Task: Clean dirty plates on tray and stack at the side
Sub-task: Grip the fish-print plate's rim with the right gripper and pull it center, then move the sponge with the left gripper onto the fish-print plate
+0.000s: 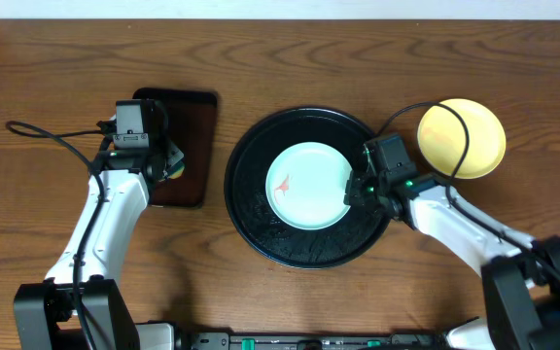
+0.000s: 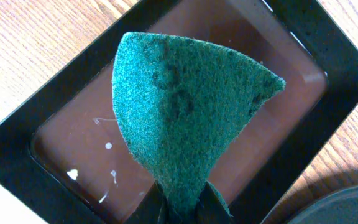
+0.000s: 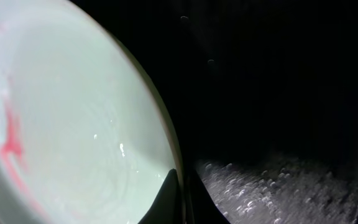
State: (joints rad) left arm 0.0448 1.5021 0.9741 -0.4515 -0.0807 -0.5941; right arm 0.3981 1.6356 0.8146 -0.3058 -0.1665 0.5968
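left claw (image 1: 168,163) pinched on sponge (image 2: 185,106), over brown tray (image 1: 188,122) at table's left. right claw (image 1: 353,187) narrow, nipping right rim of red-smeared mint plate (image 1: 309,185) mid black tray (image 1: 261,233), table centre. yellow plate (image 1: 460,136) near right edge.

Overhead is looking down on the table (image 1: 280,39), left wrist peering close at its brown tray (image 2: 67,143), right at its mint plate (image 3: 73,124).

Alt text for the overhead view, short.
A mint plate with a red smear sits in the round black tray, the right gripper at its right edge. The left gripper holds a green sponge over a brown tray; a yellow plate lies far right.
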